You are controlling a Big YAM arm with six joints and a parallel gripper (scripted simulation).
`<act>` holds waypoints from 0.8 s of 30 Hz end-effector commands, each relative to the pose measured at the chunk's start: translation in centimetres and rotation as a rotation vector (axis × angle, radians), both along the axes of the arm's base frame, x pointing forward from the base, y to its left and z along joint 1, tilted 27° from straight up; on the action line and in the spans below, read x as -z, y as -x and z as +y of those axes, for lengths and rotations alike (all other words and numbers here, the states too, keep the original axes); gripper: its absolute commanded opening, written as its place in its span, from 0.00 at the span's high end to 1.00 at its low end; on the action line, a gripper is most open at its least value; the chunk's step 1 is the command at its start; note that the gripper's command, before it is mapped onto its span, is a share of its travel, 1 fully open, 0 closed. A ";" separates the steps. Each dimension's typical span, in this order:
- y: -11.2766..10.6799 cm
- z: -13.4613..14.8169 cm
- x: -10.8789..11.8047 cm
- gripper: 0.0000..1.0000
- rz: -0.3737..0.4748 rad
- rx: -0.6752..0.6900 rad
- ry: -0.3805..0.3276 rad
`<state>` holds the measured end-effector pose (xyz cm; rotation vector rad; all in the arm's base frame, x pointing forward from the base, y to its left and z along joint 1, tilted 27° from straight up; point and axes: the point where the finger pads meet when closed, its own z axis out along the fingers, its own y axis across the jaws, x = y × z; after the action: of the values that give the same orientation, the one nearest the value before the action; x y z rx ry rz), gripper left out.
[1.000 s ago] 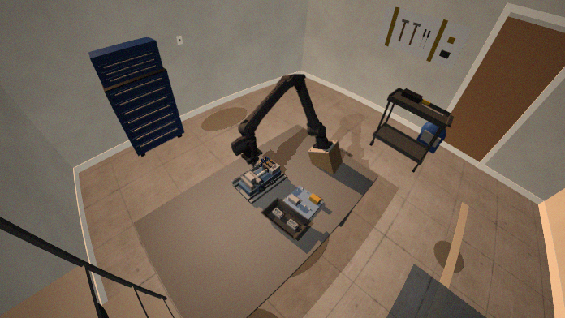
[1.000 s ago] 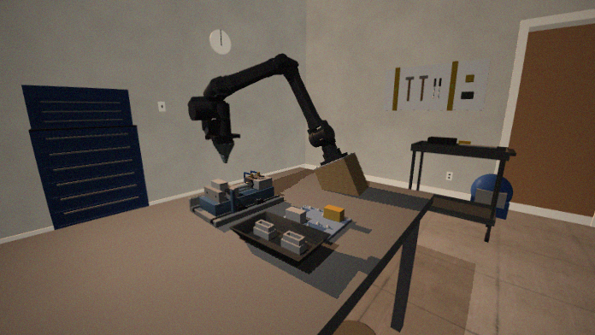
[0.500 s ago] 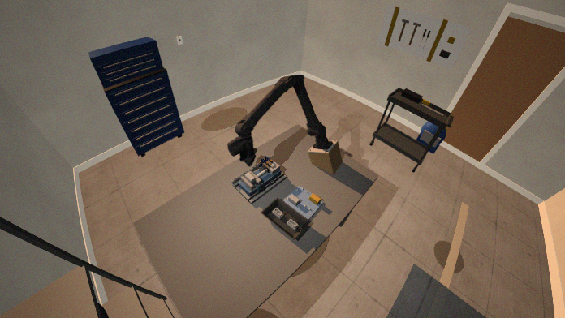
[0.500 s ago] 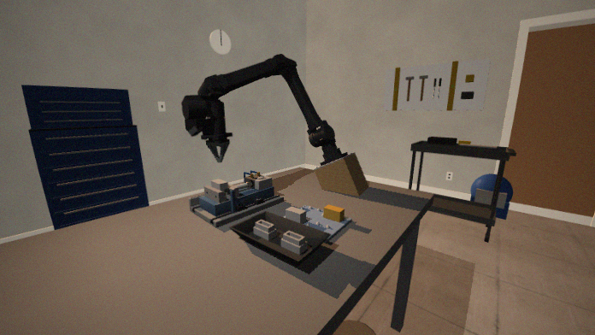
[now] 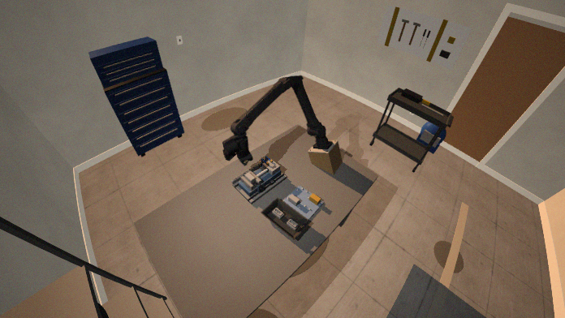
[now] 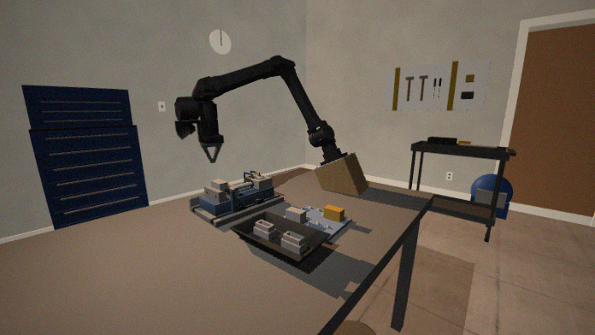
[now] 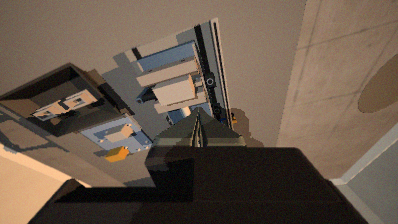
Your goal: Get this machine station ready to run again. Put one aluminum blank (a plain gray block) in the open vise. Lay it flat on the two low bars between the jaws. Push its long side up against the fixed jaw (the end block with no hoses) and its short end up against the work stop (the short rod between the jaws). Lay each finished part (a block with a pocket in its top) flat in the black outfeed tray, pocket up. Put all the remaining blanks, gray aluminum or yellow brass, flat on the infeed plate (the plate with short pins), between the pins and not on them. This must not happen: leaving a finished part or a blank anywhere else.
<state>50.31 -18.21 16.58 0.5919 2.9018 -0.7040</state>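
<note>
My gripper (image 6: 212,159) is shut and empty, hanging high above the blue vise (image 6: 240,194); it also shows in the wrist view (image 7: 197,116) and in the overhead view (image 5: 244,161). A gray blank (image 7: 173,90) lies in the vise between the jaws, toward the end without hoses. The black outfeed tray (image 6: 282,235) holds two finished parts (image 6: 265,228) (image 6: 294,241), pockets up. The infeed plate (image 6: 321,218) carries a gray blank (image 6: 296,214) and a yellow brass blank (image 6: 333,213) at its far edge.
The arm's tan base block (image 6: 342,175) stands behind the infeed plate. The table's edge runs close to the right of the tray. A blue tool chest (image 6: 85,149) and a black cart (image 6: 462,171) stand on the floor away from the table.
</note>
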 end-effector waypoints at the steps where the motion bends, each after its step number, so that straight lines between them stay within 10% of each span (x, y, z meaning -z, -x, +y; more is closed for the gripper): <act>1: -0.9 -0.9 -1.9 1.00 0.071 -0.216 -0.003; 24: -1.3 -1.1 -3.0 1.00 0.055 -0.247 0.008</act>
<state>50.29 -18.08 16.62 0.1733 3.0215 -0.7078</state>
